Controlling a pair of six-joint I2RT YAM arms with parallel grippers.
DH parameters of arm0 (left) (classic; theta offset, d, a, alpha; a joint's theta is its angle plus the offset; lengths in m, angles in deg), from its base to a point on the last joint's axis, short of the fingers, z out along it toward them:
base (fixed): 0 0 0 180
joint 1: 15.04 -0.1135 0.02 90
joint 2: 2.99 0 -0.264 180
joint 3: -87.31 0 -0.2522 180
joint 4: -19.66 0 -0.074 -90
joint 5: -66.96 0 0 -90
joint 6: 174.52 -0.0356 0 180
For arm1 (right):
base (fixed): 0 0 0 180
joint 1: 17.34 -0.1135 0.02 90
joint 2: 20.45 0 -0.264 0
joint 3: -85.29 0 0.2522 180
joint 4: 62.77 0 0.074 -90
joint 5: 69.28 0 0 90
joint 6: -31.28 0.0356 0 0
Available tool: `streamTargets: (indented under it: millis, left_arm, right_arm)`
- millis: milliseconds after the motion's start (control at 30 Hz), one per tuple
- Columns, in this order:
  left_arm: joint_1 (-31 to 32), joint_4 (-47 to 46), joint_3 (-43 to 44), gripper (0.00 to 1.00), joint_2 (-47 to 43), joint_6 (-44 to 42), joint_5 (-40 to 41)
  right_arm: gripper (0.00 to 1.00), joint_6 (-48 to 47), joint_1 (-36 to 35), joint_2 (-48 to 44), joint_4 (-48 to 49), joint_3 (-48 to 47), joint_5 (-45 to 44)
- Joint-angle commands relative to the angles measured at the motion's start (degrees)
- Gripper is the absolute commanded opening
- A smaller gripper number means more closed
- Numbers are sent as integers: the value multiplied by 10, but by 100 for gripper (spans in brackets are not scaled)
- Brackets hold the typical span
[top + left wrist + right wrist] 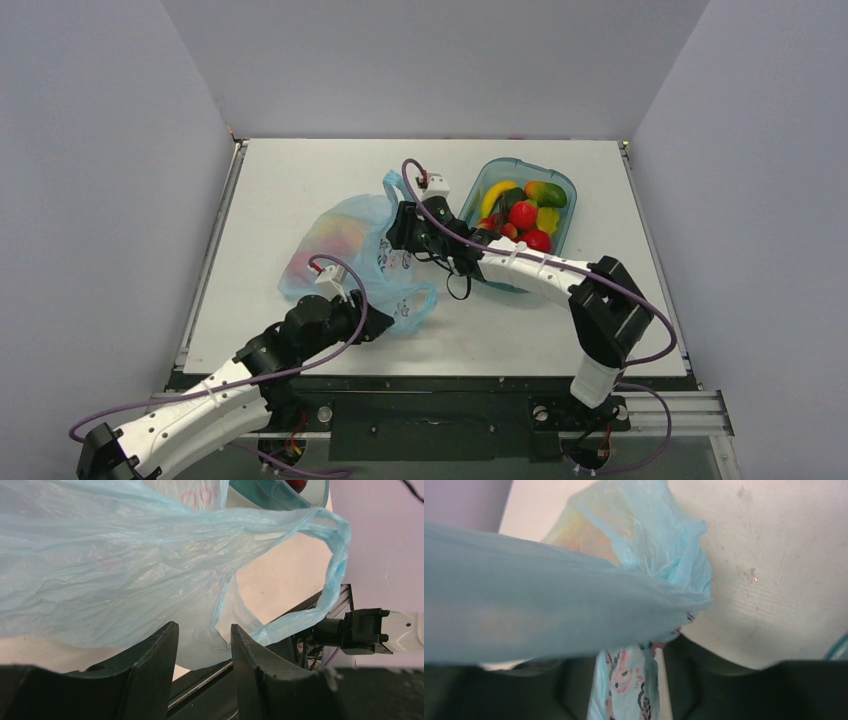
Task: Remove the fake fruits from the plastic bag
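Your thin, crinkly light-blue plastic bag (350, 250) lies slumped on the white surface (300, 170), a little toward 9 o'clock from the middle. The fake fruits (335, 240) are inside it. From above they show only as blurred orange, yellow and red tints through the film, and the right wrist view gives the same orange glow (589, 540), so you cannot tell one fruit from another.

At the bag's 2 o'clock edge, beside one loop handle (395, 185), are your right jaws. They stand parted, and the fold of bag printed with pink-and-black figures (626, 690) runs down through the gap. A sheet of blue film covers one finger, and you cannot tell whether either finger touches the fold.

At the bag's 5 o'clock corner, your left jaws stand at a narrow-to-middling gap. A lobe of film (200, 647) hangs between the two dark fingers (160, 650) without being pinched. The other loop handle (340, 555) arcs away past them.

Further out, at 2 o'clock from the bag, sits a teal transparent oval tub (560, 185). It holds a yellow banana (497, 197), a green-and-orange mango (548, 193) and several small red fruits (524, 215). The right arm (540, 268) reaches across the tub's near rim, and the left arm (250, 360) comes in from 7 o'clock.
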Motion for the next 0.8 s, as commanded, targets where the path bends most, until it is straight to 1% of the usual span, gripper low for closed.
streamTargets:
  millis: [0,33,67,100,167,233,300,367,433,533,567,600,633,667,700,733,767]
  left_arm:
    - [2,-13,8,40,6,14,23]
    - [2,-14,3,40,6,21,25]
    - [2,-16,-1,40,5,25,30]
    - [2,-22,-9,40,3,32,36]
    - [2,-33,-20,41,1,44,42]
    - [2,-37,-25,43,1,56,53]
    - [1,-30,-17,46,9,61,64]
    - [-2,-18,4,49,27,53,68]
    - [-2,-5,30,51,49,36,67]
    - [-3,20,58,52,69,22,60]
    - [-2,34,68,52,71,18,56]
    - [-2,42,72,52,69,15,54]
    - [-3,60,80,52,61,14,50]
    - [-3,90,92,52,55,11,50]
    - [-3,107,101,52,39,10,53]
    - [-4,146,119,52,30,6,55]
    - [-6,164,130,53,11,3,57]
  right_arm:
    - [63,-28,-2,-96,-59,53,46]
    - [70,-38,-1,-111,-61,63,50]
    - [73,-43,-2,-142,-62,87,60]
    - [80,-50,-2,-156,-60,99,66]
    - [83,-48,-3,-194,-49,136,87]
    - [84,-41,-3,-216,-32,165,115]
    - [85,-28,-10,-226,9,193,129]
    - [85,-9,-27,-225,83,224,134]
    - [85,0,-55,-215,121,232,102]
    - [86,-19,-97,-188,126,215,49]
    - [86,-24,-103,-176,124,207,17]
    - [85,-34,-117,-171,124,204,1]
    - [79,-38,-122,-165,127,204,-32]
    - [71,-49,-130,-163,133,207,-44]
    - [67,-58,-134,-163,151,220,-63]
    - [58,-78,-143,-166,161,226,-73]
    - [54,-87,-146,-173,181,241,-81]
